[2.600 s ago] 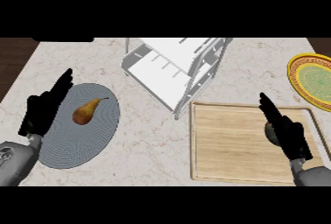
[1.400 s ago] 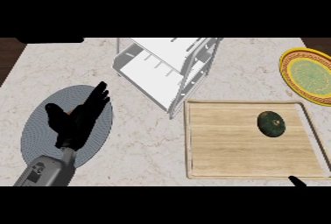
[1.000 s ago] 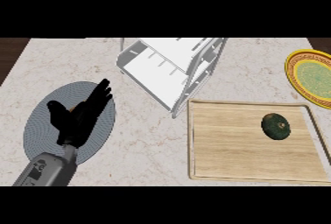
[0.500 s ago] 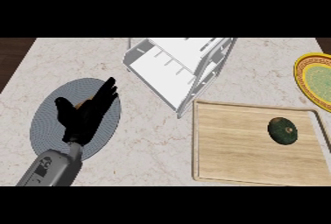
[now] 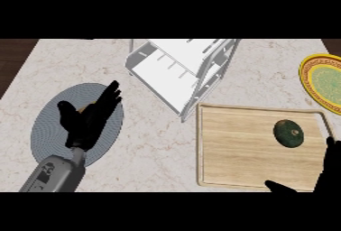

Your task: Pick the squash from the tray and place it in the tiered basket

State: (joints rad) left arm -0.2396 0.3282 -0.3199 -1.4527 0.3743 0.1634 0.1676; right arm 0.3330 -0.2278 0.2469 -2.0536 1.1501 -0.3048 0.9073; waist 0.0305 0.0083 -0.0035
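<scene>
Seen on the pale marble desk (image 5: 153,149): dark green round squash (image 5: 288,133), lying alone on the light wooden tray (image 5: 233,153), well apart from the white wire tiered basket (image 5: 181,67). Left hand (image 5: 90,119) spread wide, fingers straight, above the round grey woven mat (image 5: 50,135), over a small tan object (image 5: 85,108), mostly hidden. Right hand (image 5: 326,173) barely in view at the lower right corner, open, thumb apart, holding nothing. Yellow-rimmed green plate (image 5: 323,83) at the right edge.
</scene>
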